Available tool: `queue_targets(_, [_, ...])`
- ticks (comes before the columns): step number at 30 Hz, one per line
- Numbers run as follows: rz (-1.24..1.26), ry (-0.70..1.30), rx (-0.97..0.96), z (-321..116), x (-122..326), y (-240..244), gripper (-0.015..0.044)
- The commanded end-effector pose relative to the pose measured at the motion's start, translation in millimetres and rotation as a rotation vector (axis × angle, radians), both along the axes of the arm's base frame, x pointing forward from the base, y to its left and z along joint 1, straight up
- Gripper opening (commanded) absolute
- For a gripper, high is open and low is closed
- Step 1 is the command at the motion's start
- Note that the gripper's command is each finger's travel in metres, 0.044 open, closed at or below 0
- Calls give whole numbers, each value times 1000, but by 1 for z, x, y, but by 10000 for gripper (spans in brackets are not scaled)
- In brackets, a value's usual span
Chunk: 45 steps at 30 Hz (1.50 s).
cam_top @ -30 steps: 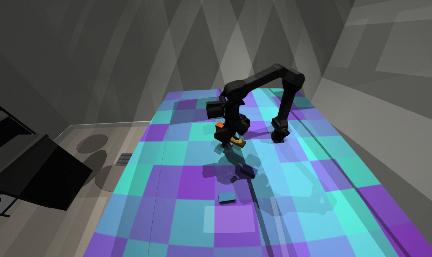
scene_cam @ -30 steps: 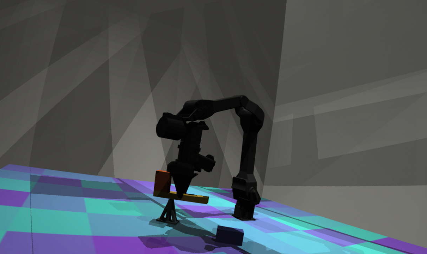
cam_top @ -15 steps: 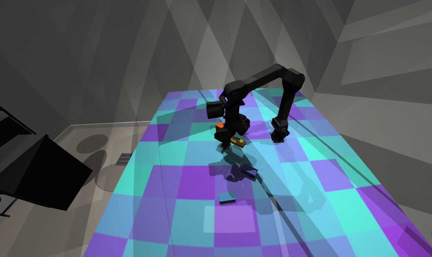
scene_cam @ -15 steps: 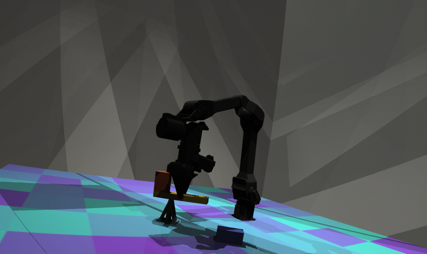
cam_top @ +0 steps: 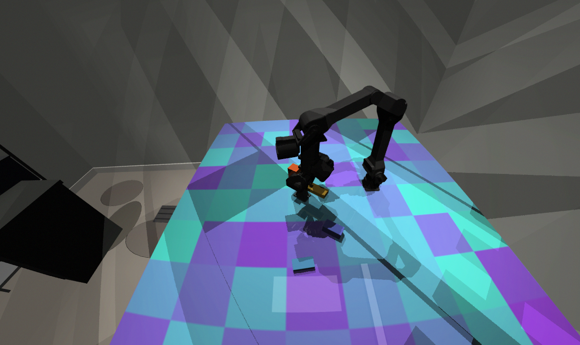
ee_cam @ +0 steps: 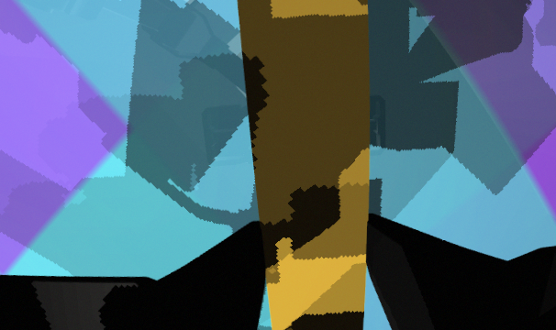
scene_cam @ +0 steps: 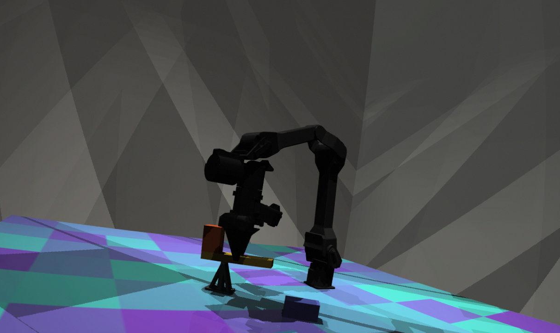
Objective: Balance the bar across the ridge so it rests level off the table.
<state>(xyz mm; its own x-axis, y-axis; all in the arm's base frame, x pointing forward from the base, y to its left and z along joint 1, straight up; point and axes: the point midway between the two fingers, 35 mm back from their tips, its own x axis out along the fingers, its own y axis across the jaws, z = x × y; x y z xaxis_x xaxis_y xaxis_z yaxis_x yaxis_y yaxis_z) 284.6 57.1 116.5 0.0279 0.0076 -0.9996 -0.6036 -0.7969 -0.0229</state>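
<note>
The yellow bar [cam_top: 318, 190] [scene_cam: 259, 261] [ee_cam: 307, 115] has an upright orange block [cam_top: 293, 167] [scene_cam: 212, 240] on its far-left end in the exterior view. My gripper [scene_cam: 237, 257] [ee_cam: 312, 230] is shut on the bar from above, between the block and the bare end. The bar is off the table and looks near level. The black ridge stand [scene_cam: 220, 282] [cam_top: 301, 197] is under the bar, left of my fingers in the exterior view. The bar's underside is at or just above the ridge top; contact is too small to tell.
A dark blue-purple block [cam_top: 334, 230] [scene_cam: 300, 309] lies on the checkered table [cam_top: 261, 242] [scene_cam: 149, 321] in front of the stand. A light blue block [cam_top: 303, 264] lies nearer the top view's front. The arm's base [cam_top: 371, 184] [scene_cam: 319, 278] is to the right.
</note>
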Motion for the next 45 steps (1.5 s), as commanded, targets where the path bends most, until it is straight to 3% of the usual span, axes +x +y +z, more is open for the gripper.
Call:
queue_targets(1, [4, -1, -2, -1, 0, 0, 0])
queue_targets(45, [4, -1, -2, -4, 0, 0, 0])
